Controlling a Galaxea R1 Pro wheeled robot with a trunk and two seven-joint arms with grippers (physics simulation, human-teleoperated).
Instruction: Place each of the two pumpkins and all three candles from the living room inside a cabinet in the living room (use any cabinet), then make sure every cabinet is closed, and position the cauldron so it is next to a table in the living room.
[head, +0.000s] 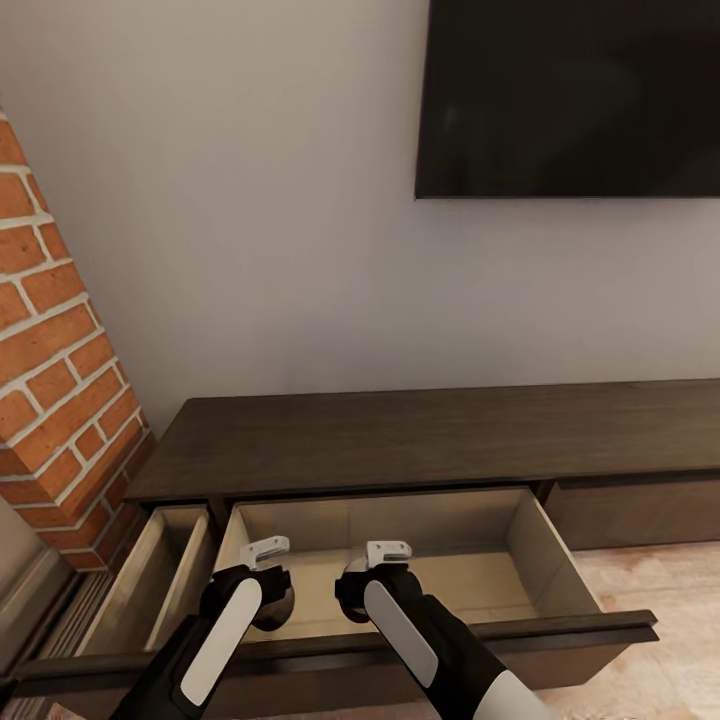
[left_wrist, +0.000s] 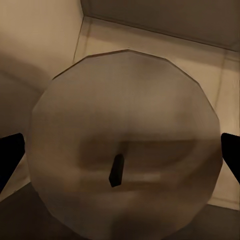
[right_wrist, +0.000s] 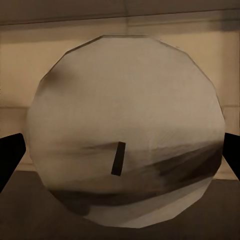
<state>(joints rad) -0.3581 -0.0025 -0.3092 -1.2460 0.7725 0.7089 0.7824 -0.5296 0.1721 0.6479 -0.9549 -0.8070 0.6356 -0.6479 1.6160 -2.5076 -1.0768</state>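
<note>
Candle (left_wrist: 125, 145) between left gripper (left_wrist: 120, 155) fingers, another (right_wrist: 125, 135) — right gripper (right_wrist: 120, 155)

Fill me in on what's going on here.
The robot stands at the long dark cabinet under the wall TV, with two drawers pulled open. Both arms reach over the wider open drawer. The left gripper is closed on a pale round candle with a dark wick, and the right gripper is closed on a second candle like it. Both candles hang above the drawer's bare floor, not yet set down.
</note>
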